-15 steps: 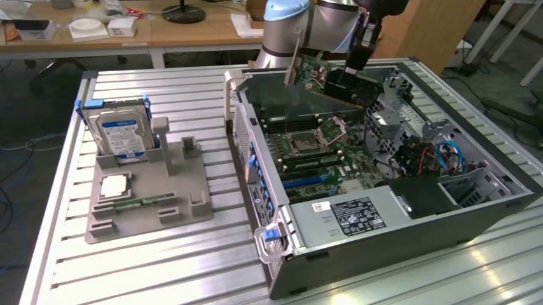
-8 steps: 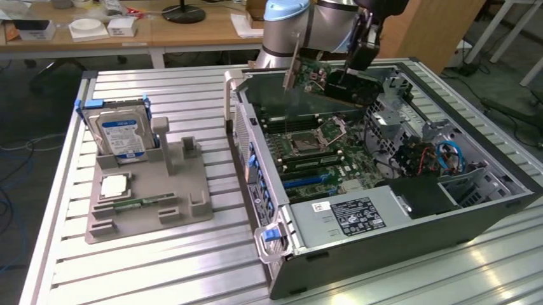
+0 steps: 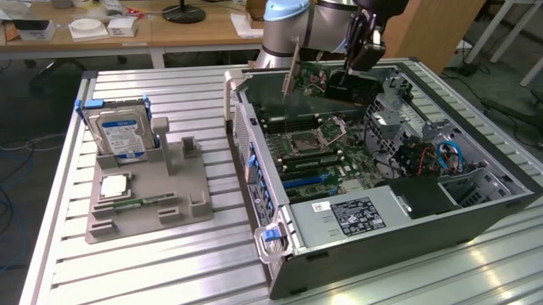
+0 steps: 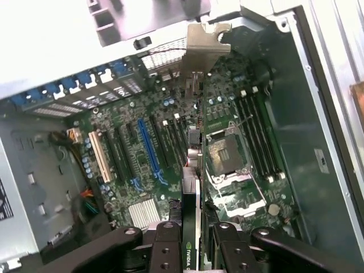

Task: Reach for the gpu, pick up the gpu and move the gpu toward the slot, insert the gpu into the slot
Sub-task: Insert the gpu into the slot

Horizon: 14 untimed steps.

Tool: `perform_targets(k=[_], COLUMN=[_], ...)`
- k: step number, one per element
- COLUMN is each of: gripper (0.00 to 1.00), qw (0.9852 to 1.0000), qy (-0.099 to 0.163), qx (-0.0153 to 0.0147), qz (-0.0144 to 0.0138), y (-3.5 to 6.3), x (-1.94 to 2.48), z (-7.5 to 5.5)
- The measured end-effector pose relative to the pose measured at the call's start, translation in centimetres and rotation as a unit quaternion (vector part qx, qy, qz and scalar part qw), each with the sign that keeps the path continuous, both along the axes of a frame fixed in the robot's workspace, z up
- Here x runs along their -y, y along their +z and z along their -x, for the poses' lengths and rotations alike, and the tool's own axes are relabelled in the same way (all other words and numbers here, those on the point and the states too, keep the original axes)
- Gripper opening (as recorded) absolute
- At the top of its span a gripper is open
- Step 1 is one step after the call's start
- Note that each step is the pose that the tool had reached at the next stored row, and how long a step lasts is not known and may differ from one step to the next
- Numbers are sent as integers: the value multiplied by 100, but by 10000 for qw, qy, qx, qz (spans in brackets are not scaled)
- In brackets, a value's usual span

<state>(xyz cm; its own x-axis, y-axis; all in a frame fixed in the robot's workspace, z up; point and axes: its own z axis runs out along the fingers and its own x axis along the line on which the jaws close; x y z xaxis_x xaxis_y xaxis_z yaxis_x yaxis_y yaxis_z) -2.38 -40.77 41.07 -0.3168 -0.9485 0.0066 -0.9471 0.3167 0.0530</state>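
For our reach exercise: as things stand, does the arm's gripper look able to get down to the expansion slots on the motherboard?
Probably yes. The computer case lies open, the gripper holds the gpu edge-on above the motherboard, and nothing covers the expansion slots.

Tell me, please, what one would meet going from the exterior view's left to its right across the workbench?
hard drive → grey holder's upright posts → gpu, raised above the open computer case → blue cables
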Motion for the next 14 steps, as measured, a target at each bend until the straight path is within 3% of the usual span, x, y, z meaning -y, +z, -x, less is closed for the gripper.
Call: perform_targets(k=[6, 8, 10, 14], gripper=[26, 26, 26, 26], qw=[9989, 9984, 9980, 9972], qy=[463, 557, 622, 726], qx=[3, 19, 60, 203], qz=[0, 2, 4, 10], y=[-10, -12, -17, -25], x=[1, 5, 7, 10], z=[0, 1, 1, 2])
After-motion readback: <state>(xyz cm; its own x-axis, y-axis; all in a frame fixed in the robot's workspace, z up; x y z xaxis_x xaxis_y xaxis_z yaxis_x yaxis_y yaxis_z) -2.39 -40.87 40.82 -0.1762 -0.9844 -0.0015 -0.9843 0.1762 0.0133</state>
